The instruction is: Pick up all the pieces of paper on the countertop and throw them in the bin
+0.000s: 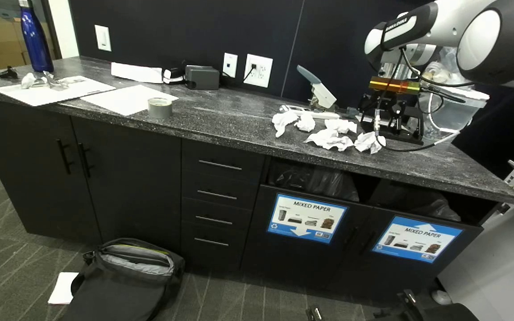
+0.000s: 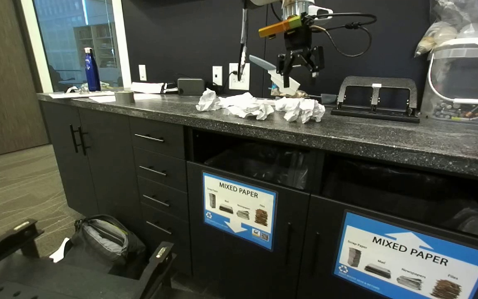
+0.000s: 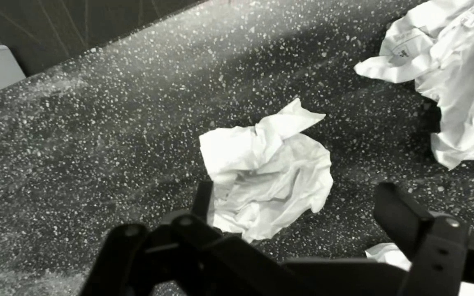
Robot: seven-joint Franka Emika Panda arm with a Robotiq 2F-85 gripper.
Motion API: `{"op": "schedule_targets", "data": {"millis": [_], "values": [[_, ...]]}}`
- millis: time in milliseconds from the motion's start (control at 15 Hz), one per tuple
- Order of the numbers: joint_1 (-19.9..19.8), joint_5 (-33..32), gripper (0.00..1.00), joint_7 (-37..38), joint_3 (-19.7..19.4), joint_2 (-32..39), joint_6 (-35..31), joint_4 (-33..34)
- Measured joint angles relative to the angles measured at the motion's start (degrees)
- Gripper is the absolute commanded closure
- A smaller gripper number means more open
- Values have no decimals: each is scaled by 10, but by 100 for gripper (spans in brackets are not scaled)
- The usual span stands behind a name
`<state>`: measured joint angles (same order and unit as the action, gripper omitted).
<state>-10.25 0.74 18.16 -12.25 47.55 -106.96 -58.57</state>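
In an exterior view, we find the crumpled papers [image 1: 329,139] gathered on the countertop [image 1: 225,122], above the lined bin [image 1: 333,180]; we suppose this place was chosen so that each carrying is short. The flat sheets [image 1: 125,100] lie well apart, toward the blue bottle [image 1: 37,41], and we cannot say if they also count as waste. In an exterior view, the gripper [image 2: 300,77] hangs over the group and points downward, its fingers widely spread and with nothing between them; probably this height is kept for not disturbing the neighbouring pieces. In the wrist view, one crumpled piece [image 3: 270,176] lies separate from the others, and it appears nearer to one finger [image 3: 203,201] than to the opposite one. In our judgement the wide spread is meant for this piece, and a small sideways correction would help before lowering, because otherwise the finger could press upon the paper instead of beside it.
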Motion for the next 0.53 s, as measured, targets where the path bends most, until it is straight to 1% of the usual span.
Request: {"op": "schedule_targets", "data": {"millis": [267, 533], "values": [[-24, 12, 0, 0, 15, 33, 19, 34], [-39, 12, 0, -7, 15, 70, -11, 57]]}}
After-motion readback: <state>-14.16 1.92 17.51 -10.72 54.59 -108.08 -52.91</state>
